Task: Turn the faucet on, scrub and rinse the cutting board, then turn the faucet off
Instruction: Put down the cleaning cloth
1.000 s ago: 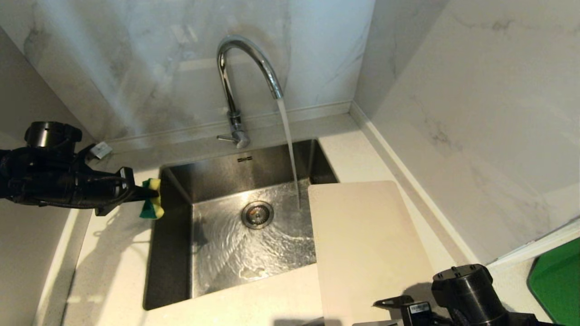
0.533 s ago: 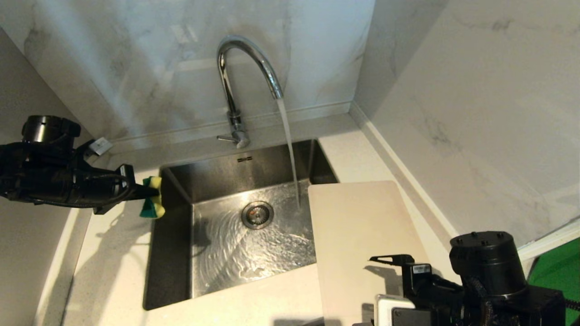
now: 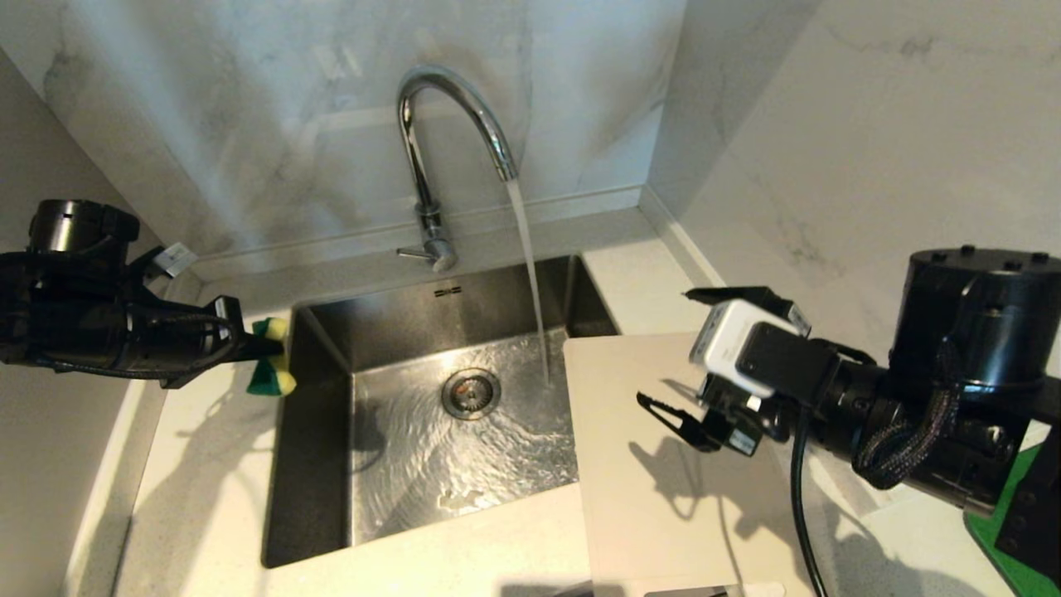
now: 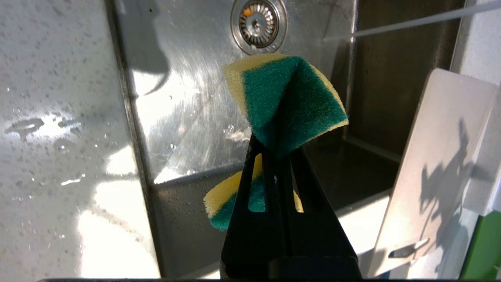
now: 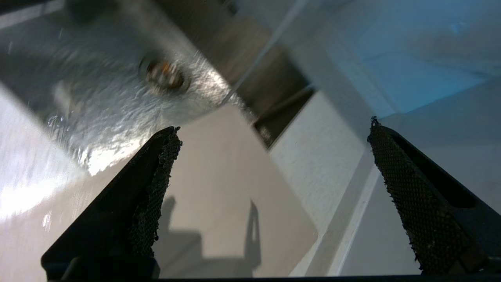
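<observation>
The chrome faucet (image 3: pixel 448 124) stands behind the sink, and a stream of water (image 3: pixel 530 282) runs from its spout into the basin. The cream cutting board (image 3: pixel 655 473) lies flat on the counter right of the sink, its left edge over the basin. My right gripper (image 3: pixel 663 346) hovers above the board's far half, open and empty; in its wrist view the gripper (image 5: pixel 274 125) frames the board's corner (image 5: pixel 219 188). At the sink's left rim my left gripper (image 3: pixel 257 348) is shut on a yellow-green sponge (image 3: pixel 272 369), seen folded between the fingers (image 4: pixel 287 105).
The steel sink (image 3: pixel 398 323) has a round drain (image 3: pixel 471 392) and a wet floor. Marble walls close in behind and to the right. A bright green thing (image 3: pixel 1007 531) sits at the lower right corner. Pale counter (image 3: pixel 207 473) lies left of the sink.
My right arm has come up from the bottom edge and forward over the cutting board, jaws open. The left arm has drifted slightly left with the sponge. Water keeps running.
</observation>
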Robot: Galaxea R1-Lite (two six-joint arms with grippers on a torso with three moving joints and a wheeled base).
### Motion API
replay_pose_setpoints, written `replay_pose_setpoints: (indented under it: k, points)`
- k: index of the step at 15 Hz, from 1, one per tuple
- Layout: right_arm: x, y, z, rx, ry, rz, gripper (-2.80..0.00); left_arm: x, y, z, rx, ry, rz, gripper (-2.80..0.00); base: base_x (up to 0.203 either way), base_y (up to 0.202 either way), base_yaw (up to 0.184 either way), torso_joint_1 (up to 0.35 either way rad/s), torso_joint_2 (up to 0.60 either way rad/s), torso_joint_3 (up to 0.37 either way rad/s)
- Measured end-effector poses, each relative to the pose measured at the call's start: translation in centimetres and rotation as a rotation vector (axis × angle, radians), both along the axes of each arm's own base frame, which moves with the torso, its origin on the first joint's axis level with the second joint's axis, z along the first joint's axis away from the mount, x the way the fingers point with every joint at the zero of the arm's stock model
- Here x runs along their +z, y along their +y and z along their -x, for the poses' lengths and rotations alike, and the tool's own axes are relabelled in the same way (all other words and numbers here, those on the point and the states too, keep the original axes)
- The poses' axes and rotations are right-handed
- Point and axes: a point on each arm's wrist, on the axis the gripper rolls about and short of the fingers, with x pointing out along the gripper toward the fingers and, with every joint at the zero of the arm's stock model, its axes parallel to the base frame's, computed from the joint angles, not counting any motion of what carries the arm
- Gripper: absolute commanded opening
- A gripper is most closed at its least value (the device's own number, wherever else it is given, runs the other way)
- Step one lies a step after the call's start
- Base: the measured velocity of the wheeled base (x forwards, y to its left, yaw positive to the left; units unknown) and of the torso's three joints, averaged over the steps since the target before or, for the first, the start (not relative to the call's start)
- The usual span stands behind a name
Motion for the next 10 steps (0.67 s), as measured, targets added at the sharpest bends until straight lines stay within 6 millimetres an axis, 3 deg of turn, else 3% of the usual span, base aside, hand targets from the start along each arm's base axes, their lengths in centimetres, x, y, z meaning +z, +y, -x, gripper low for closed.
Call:
replay_pose_setpoints:
  k: [1,2,6,10]
  points:
    - [1.1,0.0,-0.2,-0.011,-0.008,-0.059,0.00,0.1,0.0,0.2,-0.001,0.004,0.000,-2.80,0.000,0.000,0.000,0.000,0.00,0.000]
    - [2.0,-0.1,-0.4,-0.024,-0.010,-0.116,-2.80,0.3,-0.1,0.4,-0.003,0.005,-0.001,-2.80,0.000,0.000,0.000,0.000,0.00,0.000]
    - [4.1,-0.9,-1.0,-0.082,0.059,-0.347,-2.80,0.8,-0.7,1.0,0.005,-0.002,-0.023,-2.80,0.000,0.000,0.000,0.000,0.00,0.000]
    - [5.5,-3.7,-2.0,-0.335,0.045,-0.525,-2.80,1.0,-1.1,1.2,-0.001,-0.008,-0.027,-2.80,0.000,0.000,0.000,0.000,0.00,0.000]
